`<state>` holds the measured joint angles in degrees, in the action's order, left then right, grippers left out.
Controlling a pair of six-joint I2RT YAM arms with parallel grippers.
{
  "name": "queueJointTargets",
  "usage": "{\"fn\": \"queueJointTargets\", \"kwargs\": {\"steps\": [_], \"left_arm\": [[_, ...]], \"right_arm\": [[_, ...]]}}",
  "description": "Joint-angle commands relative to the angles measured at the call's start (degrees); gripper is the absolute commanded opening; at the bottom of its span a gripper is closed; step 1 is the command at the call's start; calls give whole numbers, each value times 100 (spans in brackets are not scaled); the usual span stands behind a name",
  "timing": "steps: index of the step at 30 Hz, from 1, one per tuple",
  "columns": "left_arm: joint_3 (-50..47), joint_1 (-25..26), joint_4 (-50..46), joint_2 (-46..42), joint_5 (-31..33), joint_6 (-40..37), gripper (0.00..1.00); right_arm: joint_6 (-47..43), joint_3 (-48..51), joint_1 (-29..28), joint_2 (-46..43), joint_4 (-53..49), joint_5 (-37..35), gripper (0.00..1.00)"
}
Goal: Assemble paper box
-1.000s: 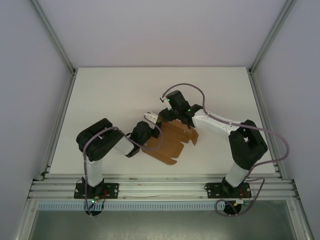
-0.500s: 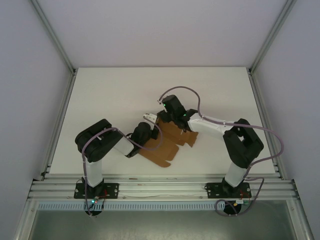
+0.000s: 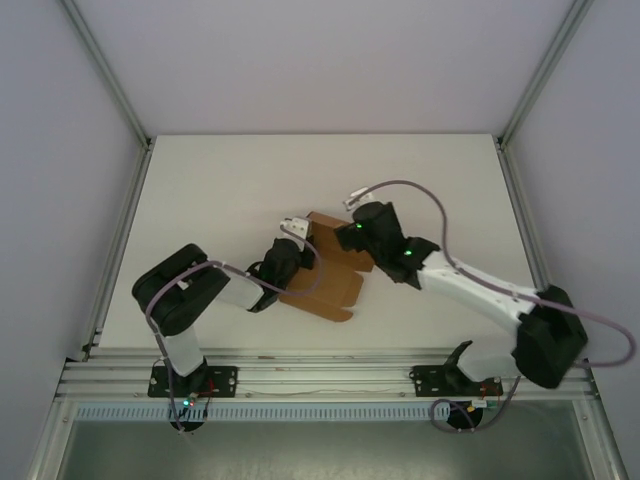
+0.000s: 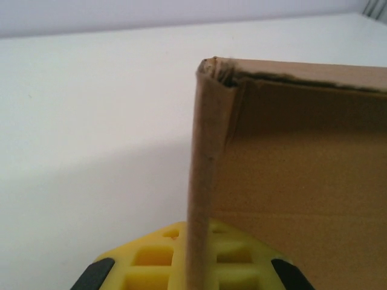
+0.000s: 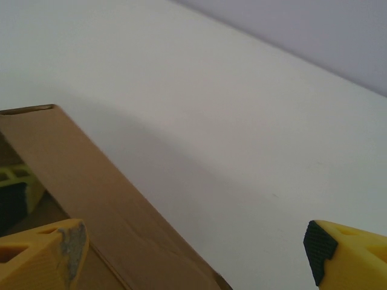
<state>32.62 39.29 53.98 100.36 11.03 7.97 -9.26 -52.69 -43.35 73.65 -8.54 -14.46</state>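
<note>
The paper box (image 3: pixel 330 285) is brown cardboard, partly folded, lying mid-table between my two arms. In the left wrist view one of its walls (image 4: pixel 202 181) stands edge-on between my yellow fingers, with a second panel (image 4: pixel 302 181) running off to the right. My left gripper (image 4: pixel 199 269) is shut on that upright wall, and from above it (image 3: pixel 296 250) sits at the box's left side. My right gripper (image 5: pixel 193 260) is open wide, with a box panel (image 5: pixel 91 199) beside its left finger (image 5: pixel 42 254). From above, the right gripper (image 3: pixel 345 240) hangs over the box's far right corner.
The white table (image 3: pixel 220 190) stretches bare behind and to both sides of the box. Aluminium frame rails (image 3: pixel 120 230) border it left and right, and a rail (image 3: pixel 320 375) carrying the arm bases runs along the near edge.
The right arm has swung out to the right and stretched low, and its jaws have opened wider. The cardboard went from a spread sheet with flaps to a more compact folded shape. The left gripper closed on the wall.
</note>
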Motion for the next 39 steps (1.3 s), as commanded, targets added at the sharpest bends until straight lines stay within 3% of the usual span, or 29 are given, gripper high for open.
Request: {"fn": "queueJointTargets", "kwargs": {"steps": [1,8,14,22,26,30,39], "left_arm": [[86,-26,-466,-343,327,192,0],[188,-26,-820,-512,224,275,0],[33,-21,-679,-656,97,306,0],[51,-19,-730,-715,-87,394,0],[102,-18,-814,-680,-10,462,0],[168,-26,-989,-710,444,649,0],[356,-48,-1434,-772,583,692,0]], "right_arm": [[613,284,265,-597,-730,-348,92],[757,802,605,-1174,-662,151,91],[692,760,679,-678,-269,256,90],[592,862,674,-197,892,1074,88],[703,883,678,-120,1382,965,87],[628,1003,675,-446,1047,688,89],[1015,1634,679,-1786,-466,169,90]]}}
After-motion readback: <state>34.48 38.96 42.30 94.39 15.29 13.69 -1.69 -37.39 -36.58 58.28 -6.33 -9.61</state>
